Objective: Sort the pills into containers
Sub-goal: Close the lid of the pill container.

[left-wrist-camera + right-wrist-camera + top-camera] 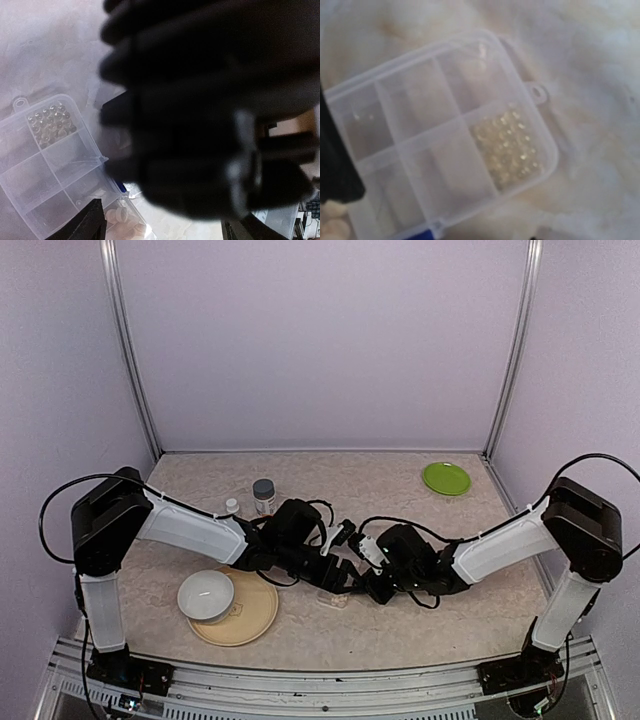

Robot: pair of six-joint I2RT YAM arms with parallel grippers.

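Observation:
The clear pill box (47, 165) lies flat on the table, its containers divided by thin walls (440, 135). One corner compartment holds several tiny glinting pills (50, 125) (507, 145). Round whitish pills (120, 216) lie in a clear part at the box's near end, also seen at the right wrist view's lower left (332, 222). My left gripper (162, 227) is open above that end, its fingertips (87, 222) wide apart. My right gripper (375, 582) hovers close over the box (334, 597); its dark body blocks most of the left wrist view. Its fingers do not show clearly.
A white bowl (206, 595) sits on a tan plate (250, 620) at the front left. A grey-capped bottle (264, 495) and a tiny white bottle (232, 506) stand behind the left arm. A green plate (446, 478) lies at the back right.

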